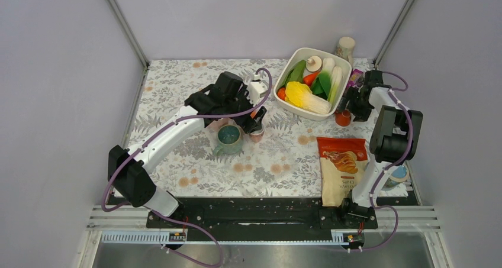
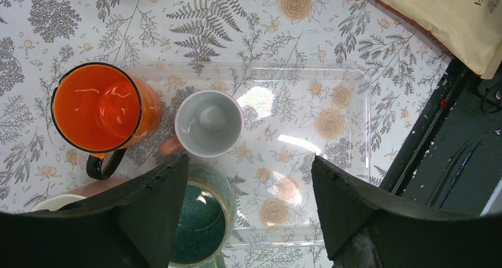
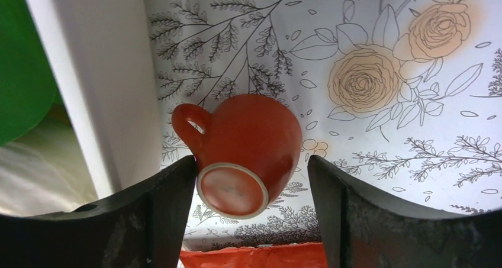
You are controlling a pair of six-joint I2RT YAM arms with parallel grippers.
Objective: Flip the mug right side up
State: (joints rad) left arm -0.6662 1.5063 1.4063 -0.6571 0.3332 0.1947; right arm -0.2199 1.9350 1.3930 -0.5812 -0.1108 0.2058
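On the left, the left tool (image 2: 248, 161) hangs over the middle of the floral tabletop (image 1: 177, 96), its two dark fingers (image 2: 151, 209) spread wide with nothing between them. Under it lies a clear tray (image 2: 355, 161) with four cups standing mouth up: an orange cup (image 2: 97, 108) at the tray's left edge, a white cup (image 2: 208, 123) just beside it at its 3 o'clock, a green cup (image 2: 201, 220) at 6 o'clock of the white one, and a pink cup with a white inside, both partly hidden by the left finger. To the right, at about 1 o'clock of the cups in the top view, a white bin (image 1: 342, 73) holds vegetables (image 1: 302, 93). The red mug (image 3: 243, 155) stands bottom up on the tabletop just beside the bin's near right corner, at its 4 o'clock, with its pale-rimmed base facing up and its handle turned toward the bin wall. The right tool (image 3: 251, 161) is over it, wide open; in the wrist view the mug shows between the two fingers and close to each, but whether either touches it I cannot tell, and it is not lifted. A chip bag (image 1: 342, 167) lies flat at 6 o'clock of the red mug, near the right arm's base.
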